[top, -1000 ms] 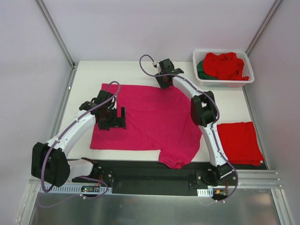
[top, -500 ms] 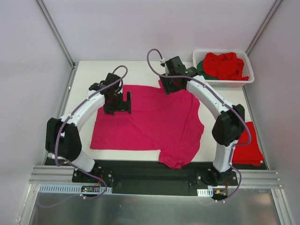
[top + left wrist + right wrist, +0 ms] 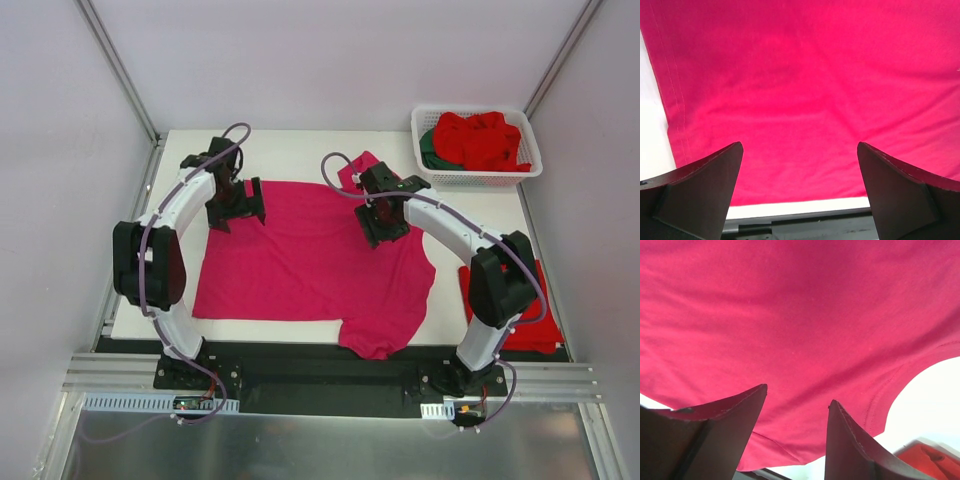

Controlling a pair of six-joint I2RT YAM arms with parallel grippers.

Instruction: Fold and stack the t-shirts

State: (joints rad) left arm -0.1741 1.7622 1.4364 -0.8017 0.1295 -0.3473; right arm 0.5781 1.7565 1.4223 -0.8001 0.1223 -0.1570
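A magenta-pink t-shirt (image 3: 310, 265) lies spread flat on the white table, one sleeve (image 3: 361, 172) poking out at its far edge and another (image 3: 378, 338) at the near edge. My left gripper (image 3: 235, 203) hovers over the shirt's far-left corner, jaws wide open and nothing between them (image 3: 799, 145). Over the shirt's far-right part, near the far sleeve, my right gripper (image 3: 385, 220) is open with only cloth below it (image 3: 799, 394). A folded bright red t-shirt (image 3: 535, 305) lies at the right, partly hidden by the right arm.
A white slotted basket (image 3: 428, 118) at the far right corner holds crumpled red shirts (image 3: 480, 140) and a dark green one (image 3: 428, 150). Grey walls close in the table on three sides. The black arm rail (image 3: 320, 375) runs along the near edge.
The left gripper shifted slightly over the shirt's far-left corner. The right gripper drew back from the far edge to over the shirt, and the far sleeve now shows beyond it.
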